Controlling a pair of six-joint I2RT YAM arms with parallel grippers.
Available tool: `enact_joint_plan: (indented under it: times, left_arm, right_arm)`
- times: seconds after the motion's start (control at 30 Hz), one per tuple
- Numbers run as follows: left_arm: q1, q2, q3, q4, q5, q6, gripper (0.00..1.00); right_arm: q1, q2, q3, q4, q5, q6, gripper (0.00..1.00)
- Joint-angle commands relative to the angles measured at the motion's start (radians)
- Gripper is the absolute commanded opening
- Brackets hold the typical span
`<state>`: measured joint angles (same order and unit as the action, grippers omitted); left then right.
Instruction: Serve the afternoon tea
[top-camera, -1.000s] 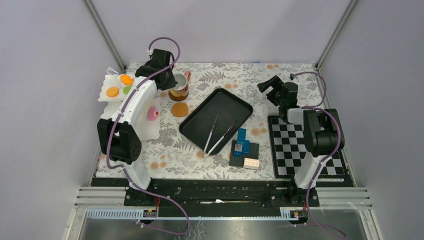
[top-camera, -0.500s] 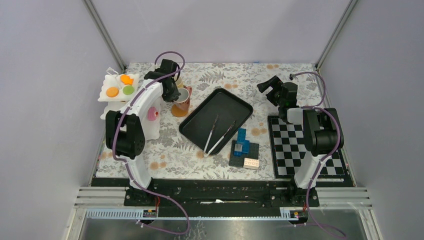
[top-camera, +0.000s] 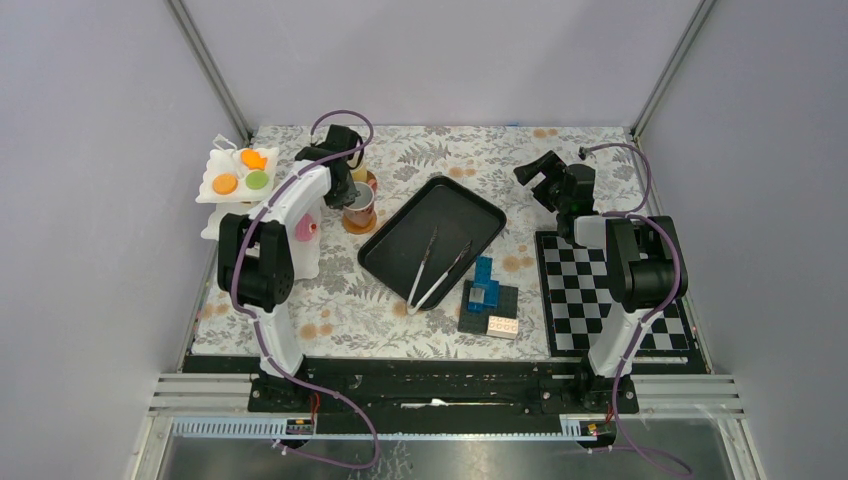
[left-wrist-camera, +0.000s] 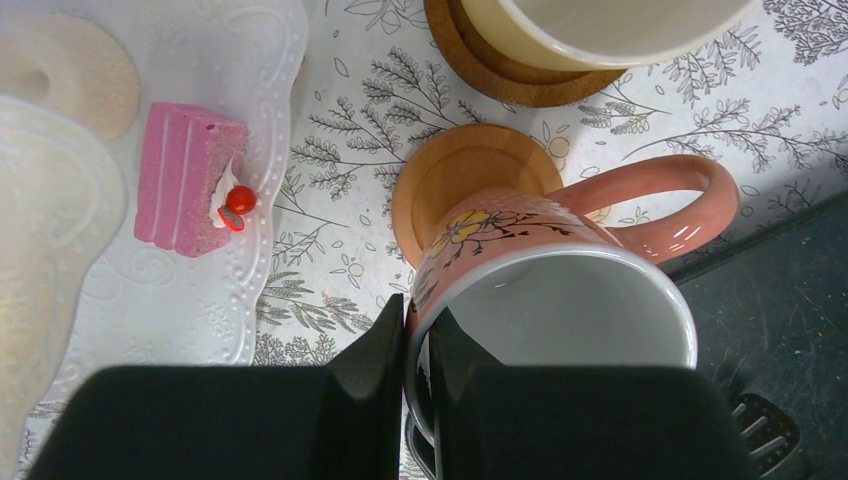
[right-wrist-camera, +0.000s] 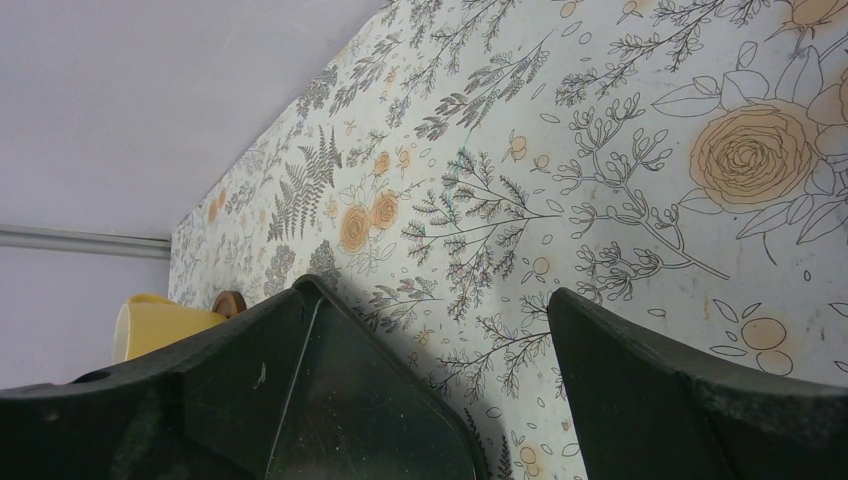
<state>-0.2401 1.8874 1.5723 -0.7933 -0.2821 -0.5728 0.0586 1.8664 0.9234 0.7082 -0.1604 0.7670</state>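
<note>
Pink floral mug; yellow mug; black tray

Top view: fixed high, behind the arm bases; aimed down and forward; far off, taking in the whole flowered table, black tray and both arms.
Left wrist view: set just behind left gripper; aimed almost straight down; very near to pink mug, coaster below it, white plate edge.
Right wrist view: set behind right gripper; aimed low and nearly level across the table toward its left side; close to the cloth, far from yellow mug.
Shared by top and left wrist: pink mug, coaster, pink cake slice, tray corner.
Shared by top and right wrist: far strip of table.
Shared by both wrists: yellow mug.
</note>
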Motion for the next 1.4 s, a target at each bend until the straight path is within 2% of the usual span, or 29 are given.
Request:
enact_joint_plan:
  times: [0.0, 0.1, 0.53, 0.63, 0.7, 0.8, 0.97, 1.17, 1.3, 1.37]
  left_arm:
    - [0.005, -0.012, 0.011, 0.063, -0.054, 0.007, 0.00]
    - [0.005, -0.008, 0.006, 0.063, -0.049, 0.005, 0.04]
    - [0.005, 0.005, -0.018, 0.066, -0.056, -0.004, 0.09]
    - [0.005, 0.006, -0.018, 0.066, -0.062, -0.001, 0.27]
    - [0.005, -0.004, -0.024, 0.066, -0.082, -0.006, 0.47]
    - [0.005, -0.030, -0.024, 0.065, -0.096, -0.005, 0.55]
    - [-0.009, -0.075, 0.044, 0.037, -0.042, 0.026, 0.61]
    - [-0.119, -0.162, 0.160, 0.013, 0.065, 0.103, 0.68]
    - [-0.259, -0.276, 0.131, 0.067, 0.170, 0.141, 0.76]
    - [-0.324, -0.371, 0.060, 0.148, 0.216, 0.152, 0.86]
  right_arm:
    - [-0.005, 0.002, 0.037, 0.023, -0.019, 0.002, 0.98]
    - [-0.004, 0.003, 0.037, 0.023, -0.017, 0.003, 0.98]
    - [-0.005, 0.002, 0.035, 0.023, -0.018, 0.005, 0.98]
    - [-0.005, -0.003, 0.035, 0.023, -0.018, 0.002, 0.98]
    - [-0.005, -0.018, 0.037, 0.008, -0.013, -0.017, 0.98]
    - [-0.004, -0.056, 0.040, -0.029, 0.002, -0.055, 0.98]
    - [0.007, -0.173, 0.103, -0.260, 0.058, -0.172, 0.98]
    - [0.059, -0.392, 0.195, -0.730, 0.234, -0.356, 0.98]
    - [0.070, -0.659, 0.131, -0.938, 0.219, -0.423, 0.98]
    - [0.073, -0.812, 0.073, -1.012, 0.151, -0.471, 0.98]
